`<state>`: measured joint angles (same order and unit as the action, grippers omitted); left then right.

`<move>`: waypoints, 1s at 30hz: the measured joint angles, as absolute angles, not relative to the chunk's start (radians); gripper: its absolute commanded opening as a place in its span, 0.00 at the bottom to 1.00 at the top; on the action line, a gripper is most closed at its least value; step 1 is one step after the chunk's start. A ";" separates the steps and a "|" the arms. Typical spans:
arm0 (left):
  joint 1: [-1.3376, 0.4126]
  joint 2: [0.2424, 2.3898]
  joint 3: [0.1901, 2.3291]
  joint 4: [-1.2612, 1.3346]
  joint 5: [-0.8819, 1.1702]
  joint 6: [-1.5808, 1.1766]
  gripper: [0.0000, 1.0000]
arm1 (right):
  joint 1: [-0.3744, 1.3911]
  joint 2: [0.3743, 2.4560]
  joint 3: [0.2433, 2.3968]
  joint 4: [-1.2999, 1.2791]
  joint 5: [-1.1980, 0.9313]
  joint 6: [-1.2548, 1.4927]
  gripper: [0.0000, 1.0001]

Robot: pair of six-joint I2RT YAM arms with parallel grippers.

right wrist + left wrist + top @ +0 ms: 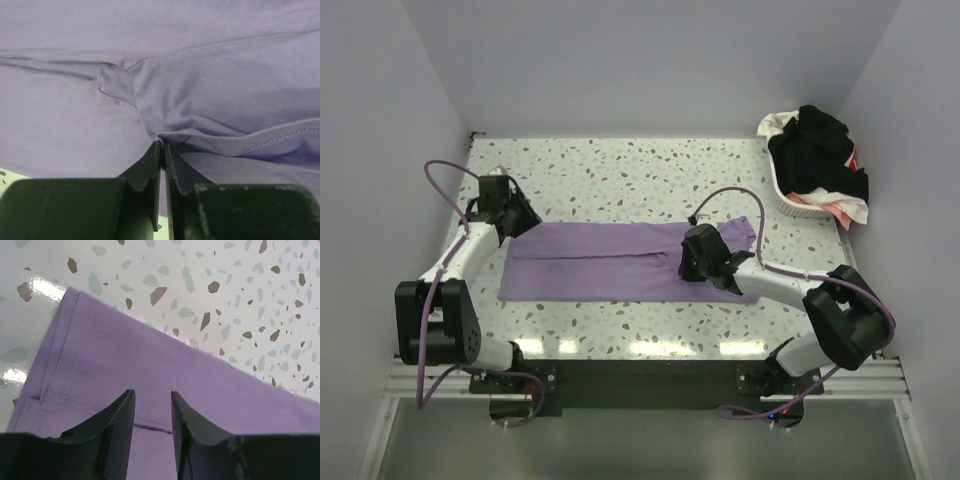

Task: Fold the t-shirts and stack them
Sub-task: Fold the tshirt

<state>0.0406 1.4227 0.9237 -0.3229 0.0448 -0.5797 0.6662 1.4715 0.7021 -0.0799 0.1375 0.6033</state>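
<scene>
The lilac t-shirt (620, 262) lies flat on the surface (620, 180) as a long band, its sides already folded in, and it runs from under the left end effector (152, 400) across to under the right end effector (162, 145).

The left end effector hovers over the hemmed end of the band. Its jaws stand moderately apart with nothing between them, and the cloth's corner lies ahead of its tips and to their left. Judging by that pose, it is placed to take or pin this end while the other arm works.

The right end effector is down on the shirt, its jaws drawn to a thin slit. A stitched edge and a puckered fold run straight into its tips, so it appears to nip a thin layer of cloth there. The pucker suggests the cloth is being pulled toward the grip, probably to bring this end over for the crosswise fold.

Well beyond the right end effector, at the far corner, a white basket (785, 195) holds the other t-shirts (815, 150), black uppermost with white and pink-red showing. No folded stack has been started, so the task looks to be at an early stage.
</scene>
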 measured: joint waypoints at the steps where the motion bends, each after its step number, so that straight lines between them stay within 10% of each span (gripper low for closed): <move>1: 0.040 1.423 0.924 -0.323 0.045 -0.580 0.40 | 0.668 1.468 0.694 -0.071 0.138 0.604 0.17; 17: -0.014 1.423 0.924 -0.323 0.057 -0.566 0.42 | 0.676 1.374 0.666 -0.006 0.123 0.614 0.14; 30: -0.375 1.515 0.928 -0.301 0.078 -0.552 0.47 | 0.695 1.311 0.663 -0.006 0.093 0.636 0.36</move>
